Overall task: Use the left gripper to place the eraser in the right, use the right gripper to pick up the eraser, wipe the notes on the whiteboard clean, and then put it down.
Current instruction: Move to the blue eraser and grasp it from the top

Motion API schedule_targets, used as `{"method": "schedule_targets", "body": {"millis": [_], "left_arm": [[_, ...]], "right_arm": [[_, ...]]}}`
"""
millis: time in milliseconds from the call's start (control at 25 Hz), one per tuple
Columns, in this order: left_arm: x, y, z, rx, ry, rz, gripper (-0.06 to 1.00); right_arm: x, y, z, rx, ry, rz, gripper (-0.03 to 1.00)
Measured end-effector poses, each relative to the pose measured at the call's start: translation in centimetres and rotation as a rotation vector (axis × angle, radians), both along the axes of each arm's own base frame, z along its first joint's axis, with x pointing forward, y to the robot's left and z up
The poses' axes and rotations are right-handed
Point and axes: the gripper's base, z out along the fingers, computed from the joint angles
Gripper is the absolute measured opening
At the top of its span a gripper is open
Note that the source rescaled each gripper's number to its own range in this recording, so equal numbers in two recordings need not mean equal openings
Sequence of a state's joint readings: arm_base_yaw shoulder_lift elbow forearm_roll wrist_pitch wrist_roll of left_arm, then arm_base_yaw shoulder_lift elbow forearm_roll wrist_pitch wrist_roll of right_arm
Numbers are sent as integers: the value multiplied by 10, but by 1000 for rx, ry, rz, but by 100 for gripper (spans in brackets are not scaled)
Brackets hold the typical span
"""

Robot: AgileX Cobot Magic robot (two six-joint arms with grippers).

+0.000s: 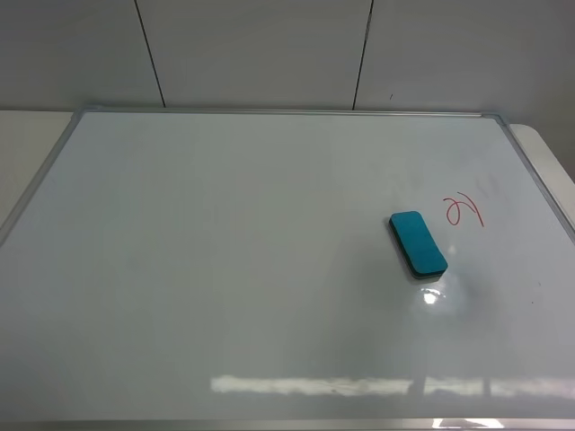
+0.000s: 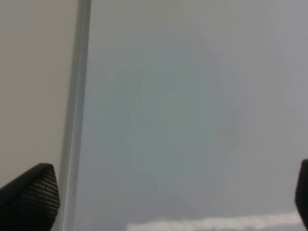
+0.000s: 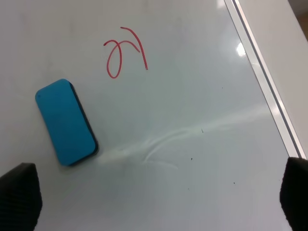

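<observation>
Left gripper (image 2: 166,199): fingers spread wide, nothing between them, holds nothing. Below it are bare whiteboard (image 1: 225,269) and a strip of the silver frame (image 1: 287,111). Right gripper (image 3: 156,197): also spread wide, empty, over the board. Eraser (image 1: 418,243) lies flat on the board, right of centre in the high view, teal face up, set at a slant. Notes (image 1: 464,210): red scribble just upper right of the eraser, close but not touching. Board is glossy, with glare along the lower edge. Pale table (image 1: 27,153) at the left edge, grey panelled wall (image 1: 269,54) across the top.
</observation>
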State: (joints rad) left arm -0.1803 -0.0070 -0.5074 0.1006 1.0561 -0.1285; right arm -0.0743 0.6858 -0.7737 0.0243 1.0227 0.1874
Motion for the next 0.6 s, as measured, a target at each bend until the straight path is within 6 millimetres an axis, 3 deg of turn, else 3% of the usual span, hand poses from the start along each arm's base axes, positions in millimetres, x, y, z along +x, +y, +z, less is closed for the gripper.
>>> {"method": "schedule_targets", "body": {"millis": [120,280,600], "left_arm": [[0,0,0,0,0,0,100],[0,0,0,0,0,0,100],[0,0,0,0,0,0,100]], "right_arm": [[39,-3,3,10,96,-1,98],[89,-3,-11,9,246,19,98],[167,46,-58,-86,478,196,98]]}}
